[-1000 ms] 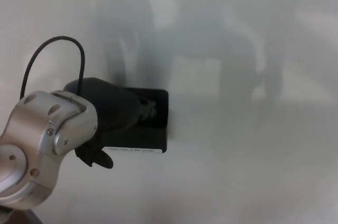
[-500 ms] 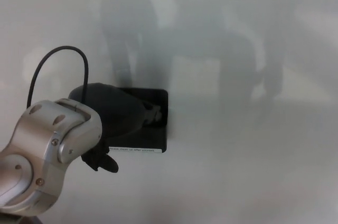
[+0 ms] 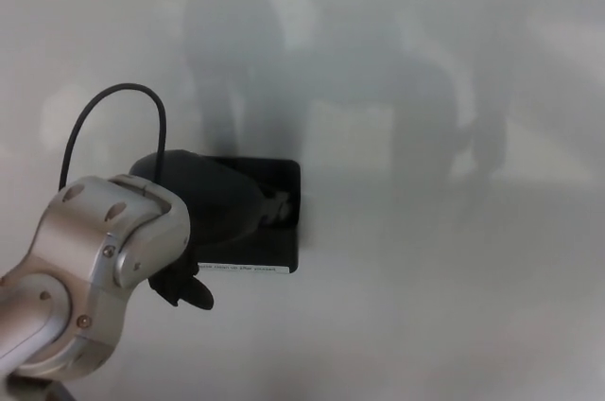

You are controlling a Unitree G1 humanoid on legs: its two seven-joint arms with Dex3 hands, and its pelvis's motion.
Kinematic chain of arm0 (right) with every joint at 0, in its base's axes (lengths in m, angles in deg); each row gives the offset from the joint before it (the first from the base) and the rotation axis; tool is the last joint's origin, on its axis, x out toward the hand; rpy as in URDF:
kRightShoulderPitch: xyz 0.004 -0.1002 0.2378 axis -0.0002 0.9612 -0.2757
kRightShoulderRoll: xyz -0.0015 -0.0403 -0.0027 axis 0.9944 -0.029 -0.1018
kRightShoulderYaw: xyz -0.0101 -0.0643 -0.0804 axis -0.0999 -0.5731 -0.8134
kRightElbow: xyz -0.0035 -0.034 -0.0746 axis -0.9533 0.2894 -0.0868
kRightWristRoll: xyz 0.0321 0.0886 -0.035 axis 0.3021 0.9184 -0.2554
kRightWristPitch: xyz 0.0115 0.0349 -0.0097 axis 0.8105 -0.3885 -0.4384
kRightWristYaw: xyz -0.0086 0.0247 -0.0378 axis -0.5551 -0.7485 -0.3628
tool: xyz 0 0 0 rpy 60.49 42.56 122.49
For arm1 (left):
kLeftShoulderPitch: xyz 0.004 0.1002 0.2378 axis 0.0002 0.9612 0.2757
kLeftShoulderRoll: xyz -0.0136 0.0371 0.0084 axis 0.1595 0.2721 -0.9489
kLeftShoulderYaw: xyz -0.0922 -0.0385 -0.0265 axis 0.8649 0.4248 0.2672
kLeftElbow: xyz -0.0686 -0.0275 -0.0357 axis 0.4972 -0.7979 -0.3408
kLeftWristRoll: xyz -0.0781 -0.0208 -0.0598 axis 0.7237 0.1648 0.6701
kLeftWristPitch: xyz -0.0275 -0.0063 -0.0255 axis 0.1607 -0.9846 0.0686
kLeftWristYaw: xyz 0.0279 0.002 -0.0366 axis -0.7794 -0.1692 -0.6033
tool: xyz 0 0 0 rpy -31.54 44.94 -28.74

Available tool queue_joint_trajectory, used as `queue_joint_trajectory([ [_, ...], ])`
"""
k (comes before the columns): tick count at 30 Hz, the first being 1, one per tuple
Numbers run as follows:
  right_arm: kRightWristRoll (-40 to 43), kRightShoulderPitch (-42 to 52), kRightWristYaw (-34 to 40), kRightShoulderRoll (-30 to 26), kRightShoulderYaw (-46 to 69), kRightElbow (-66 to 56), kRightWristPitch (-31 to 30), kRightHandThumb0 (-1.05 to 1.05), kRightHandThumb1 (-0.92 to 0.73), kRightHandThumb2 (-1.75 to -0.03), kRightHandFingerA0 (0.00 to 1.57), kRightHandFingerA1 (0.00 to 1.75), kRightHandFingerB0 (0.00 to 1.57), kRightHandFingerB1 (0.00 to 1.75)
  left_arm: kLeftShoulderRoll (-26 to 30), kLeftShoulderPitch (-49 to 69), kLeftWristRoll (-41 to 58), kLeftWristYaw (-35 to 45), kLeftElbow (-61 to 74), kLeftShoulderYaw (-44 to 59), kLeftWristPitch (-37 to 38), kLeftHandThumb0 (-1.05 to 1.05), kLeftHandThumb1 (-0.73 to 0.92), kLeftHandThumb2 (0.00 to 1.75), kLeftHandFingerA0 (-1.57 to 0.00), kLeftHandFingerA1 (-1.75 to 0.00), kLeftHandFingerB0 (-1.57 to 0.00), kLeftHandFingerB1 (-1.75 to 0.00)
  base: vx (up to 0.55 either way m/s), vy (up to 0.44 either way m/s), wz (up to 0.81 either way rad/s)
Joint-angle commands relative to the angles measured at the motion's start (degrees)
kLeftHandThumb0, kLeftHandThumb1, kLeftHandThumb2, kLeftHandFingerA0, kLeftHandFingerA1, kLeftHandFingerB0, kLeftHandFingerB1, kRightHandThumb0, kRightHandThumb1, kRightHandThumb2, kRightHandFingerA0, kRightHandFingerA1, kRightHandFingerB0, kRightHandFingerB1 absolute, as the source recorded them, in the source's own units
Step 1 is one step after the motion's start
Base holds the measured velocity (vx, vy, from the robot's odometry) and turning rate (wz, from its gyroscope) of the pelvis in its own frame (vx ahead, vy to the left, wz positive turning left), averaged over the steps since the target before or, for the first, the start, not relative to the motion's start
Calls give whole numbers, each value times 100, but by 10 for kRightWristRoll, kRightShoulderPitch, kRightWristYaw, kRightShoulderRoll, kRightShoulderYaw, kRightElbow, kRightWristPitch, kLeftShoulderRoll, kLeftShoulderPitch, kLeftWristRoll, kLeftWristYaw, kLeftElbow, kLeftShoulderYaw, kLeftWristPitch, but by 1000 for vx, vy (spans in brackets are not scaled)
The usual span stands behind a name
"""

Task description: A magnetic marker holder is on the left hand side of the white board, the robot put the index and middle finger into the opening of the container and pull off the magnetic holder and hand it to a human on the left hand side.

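The black magnetic marker holder (image 3: 269,221) sits flat against the white board (image 3: 454,183), toward its left side, with a white label strip along its bottom edge. The left hand (image 3: 213,207) lies over the holder's left part, its fingers (image 3: 276,206) curled into the holder's opening, thumb hanging below.

The left robot hand (image 3: 213,207) is lying against the black magnetic marker holder (image 3: 274,221) on the white board (image 3: 454,278), its fingers (image 3: 276,204) pointing toward three o'clock at the holder's opening.
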Motion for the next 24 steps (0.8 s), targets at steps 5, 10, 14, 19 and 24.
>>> queue_joint_trajectory([
  [5, 2, 4, -2, -6, 3, 1, 7, -44, -78, -66, 80, 50, 21, 29, -23, 10, -122, 56, -13, -18, -37, -38, 51, 57, -7, -32, -7, -23, 0, 0, 0],
  [10, -1, 0, 3, -7, 0, 1, 5, -44, -78, -63, 80, 51, 20, 28, -40, 9, -133, 57, -17, -2, -43, -24, 43, 92, -4, -52, 0, -49, 0, 0, 0],
  [14, 1, -1, 1, -8, 1, 1, 6, -44, -78, -67, 81, 50, 20, 29, -54, 10, -144, 57, -21, 11, -44, -22, 44, 91, -4, -52, 0, -48, 0, 0, 0],
  [19, -1, -2, 1, -9, 0, 2, 5, -44, -79, -66, 79, 49, 21, 29, -68, 16, -154, 61, -17, 25, -41, -34, 51, 56, -8, -35, -11, -26, 0, 0, 0],
  [24, 0, -2, 0, -8, 1, 1, 6, -43, -79, -66, 78, 49, 20, 29, -88, 17, -165, 72, -23, 34, -48, -30, 35, 76, -1, -45, 0, -39, 0, 0, 0],
])
